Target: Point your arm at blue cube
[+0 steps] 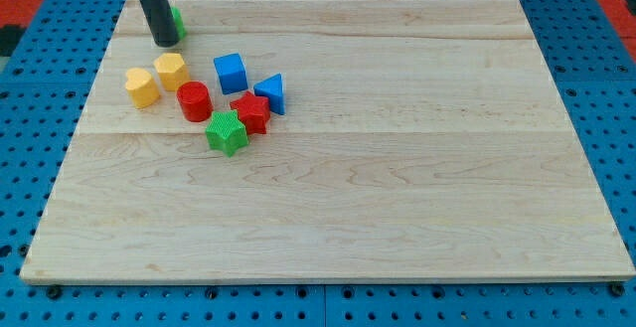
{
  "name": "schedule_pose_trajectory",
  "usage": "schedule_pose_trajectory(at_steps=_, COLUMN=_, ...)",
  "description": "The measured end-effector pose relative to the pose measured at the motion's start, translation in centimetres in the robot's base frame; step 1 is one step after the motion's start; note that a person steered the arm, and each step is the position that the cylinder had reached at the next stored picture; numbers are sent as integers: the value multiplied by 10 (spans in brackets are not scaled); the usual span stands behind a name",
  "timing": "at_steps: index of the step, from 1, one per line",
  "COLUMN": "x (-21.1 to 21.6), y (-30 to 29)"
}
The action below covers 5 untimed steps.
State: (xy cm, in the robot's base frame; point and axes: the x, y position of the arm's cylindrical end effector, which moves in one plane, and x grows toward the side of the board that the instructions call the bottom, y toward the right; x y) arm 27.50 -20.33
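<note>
The blue cube [230, 73] sits on the wooden board at the view's upper left, in a cluster of blocks. My dark rod comes down from the view's top left and my tip [165, 42] rests on the board, up and to the left of the blue cube, about a block's width apart from the cluster. A green block [178, 21] is mostly hidden behind the rod.
Around the blue cube lie a blue triangular block [272, 93], a red star [250, 112], a red cylinder [194, 100], a green star [228, 132] and two yellow blocks [171, 70] [141, 86]. The wooden board [397, 168] lies on a blue pegboard.
</note>
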Motion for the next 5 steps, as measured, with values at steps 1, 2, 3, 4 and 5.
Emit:
schedule_pose_trajectory(at_steps=1, x=-3, y=7)
schedule_pose_trajectory(at_steps=2, x=-4, y=7)
schedule_pose_trajectory(at_steps=3, x=1, y=13)
schedule_pose_trajectory(at_steps=4, x=31, y=32)
schedule_pose_trajectory(at_steps=5, x=48, y=51)
